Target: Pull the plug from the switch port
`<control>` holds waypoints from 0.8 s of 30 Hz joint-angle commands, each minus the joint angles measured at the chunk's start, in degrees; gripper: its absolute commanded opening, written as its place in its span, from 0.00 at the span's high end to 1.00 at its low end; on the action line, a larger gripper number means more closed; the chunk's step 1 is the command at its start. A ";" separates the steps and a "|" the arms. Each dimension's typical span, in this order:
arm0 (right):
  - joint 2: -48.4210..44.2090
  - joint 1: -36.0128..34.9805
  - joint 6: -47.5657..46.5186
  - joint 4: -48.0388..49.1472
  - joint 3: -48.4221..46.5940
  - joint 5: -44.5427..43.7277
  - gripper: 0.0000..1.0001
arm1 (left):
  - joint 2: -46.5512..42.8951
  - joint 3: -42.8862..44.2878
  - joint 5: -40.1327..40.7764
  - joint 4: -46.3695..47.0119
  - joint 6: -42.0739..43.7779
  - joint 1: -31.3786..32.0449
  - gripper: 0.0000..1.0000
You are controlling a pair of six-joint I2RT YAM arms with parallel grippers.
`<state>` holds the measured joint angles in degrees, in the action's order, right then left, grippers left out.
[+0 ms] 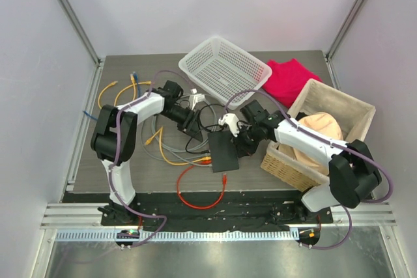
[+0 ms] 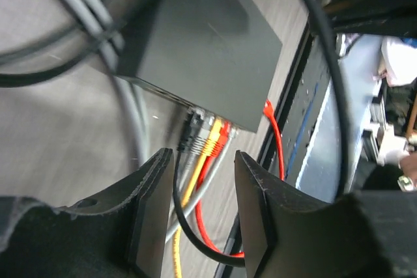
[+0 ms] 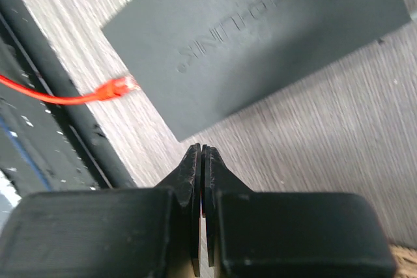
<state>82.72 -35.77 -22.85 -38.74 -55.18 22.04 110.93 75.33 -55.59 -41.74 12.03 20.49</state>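
Observation:
The switch (image 1: 223, 151) is a flat black box lying in the middle of the table. It also shows in the left wrist view (image 2: 202, 50) and the right wrist view (image 3: 260, 30). Black (image 2: 190, 136), yellow (image 2: 212, 144) and red (image 2: 223, 136) plugs, with a grey one among them, sit in ports along its left edge. My left gripper (image 2: 201, 161) (image 1: 193, 123) stands just short of those plugs. Its jaws are apart, with the cables running between them untouched. My right gripper (image 3: 202, 151) (image 1: 238, 136) is shut on nothing, close to the switch's right corner.
A loose red plug (image 3: 120, 86) lies beside the switch. A white mesh basket (image 1: 225, 69) and a red cloth (image 1: 290, 77) sit at the back. A wicker box (image 1: 280, 164) with a hat stands at the right. Cables (image 1: 130, 89) trail left, and a red loop (image 1: 202, 193) lies by the front edge.

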 commanded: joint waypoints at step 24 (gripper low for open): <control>3.33 -0.18 4.66 3.59 0.07 -0.51 0.99 | 6.93 0.52 3.74 5.08 -4.30 7.28 0.49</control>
<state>88.47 -35.77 -19.20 -36.40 -55.81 21.93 117.19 74.24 -52.80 -38.04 8.05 27.16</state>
